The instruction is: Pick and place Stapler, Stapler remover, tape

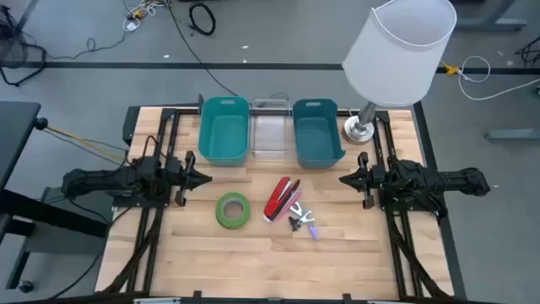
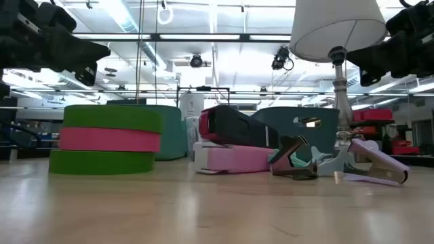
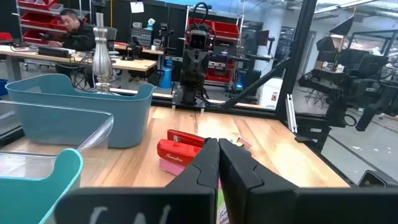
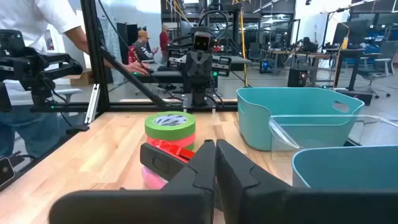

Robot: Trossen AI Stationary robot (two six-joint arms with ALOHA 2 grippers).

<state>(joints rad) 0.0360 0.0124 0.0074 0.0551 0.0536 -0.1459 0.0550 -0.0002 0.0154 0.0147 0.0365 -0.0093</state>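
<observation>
A stack of green, pink and green tape rolls lies flat on the table. Right of it lies a red stapler on top of a pink one [image 1: 281,198], and a staple remover [image 1: 302,221] with a lilac handle sits just beside them. My left gripper [image 1: 207,177] hovers shut above the table's left side, left of the tape. My right gripper [image 1: 343,179] hovers shut on the right side, right of the staplers. In the left wrist view the staplers show past my shut fingers [image 3: 217,163]; in the right wrist view the tape [image 4: 170,126] and staplers [image 4: 166,157] do.
Two teal bins [image 1: 224,130] [image 1: 316,133] stand at the far edge with a clear plastic tray [image 1: 271,128] between them. A lamp with a white shade [image 1: 398,51] stands at the far right corner. Bare wood lies in front of the objects. People sit in the room beyond.
</observation>
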